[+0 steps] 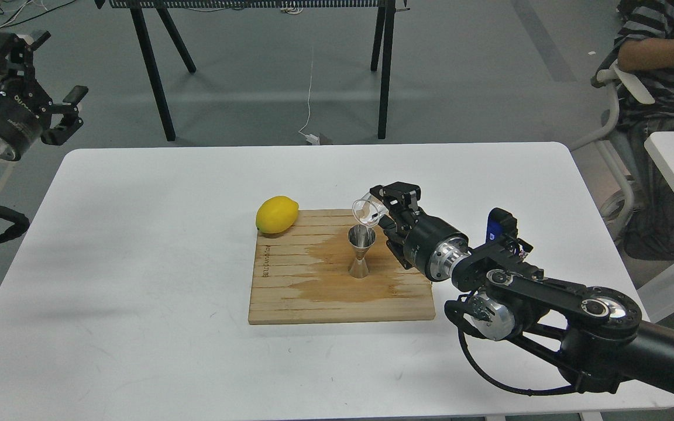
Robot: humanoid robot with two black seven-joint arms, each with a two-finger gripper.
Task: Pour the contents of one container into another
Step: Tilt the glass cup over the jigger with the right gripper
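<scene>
On the white table (138, 263), right fingers (385, 211) pinch the tilted glass cup (366, 211) over the jigger (361, 251); left fingers (50, 88) seemingly spread.

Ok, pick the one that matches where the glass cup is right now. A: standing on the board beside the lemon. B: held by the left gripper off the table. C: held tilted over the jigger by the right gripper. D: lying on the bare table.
C: the right gripper holds the glass cup tipped, mouth down toward the open top of the jigger standing on the wooden board.

Robotics lab, grey floor (460, 88), loose cables (309, 93), white table (138, 263), seated onlooker (664, 52)
</scene>
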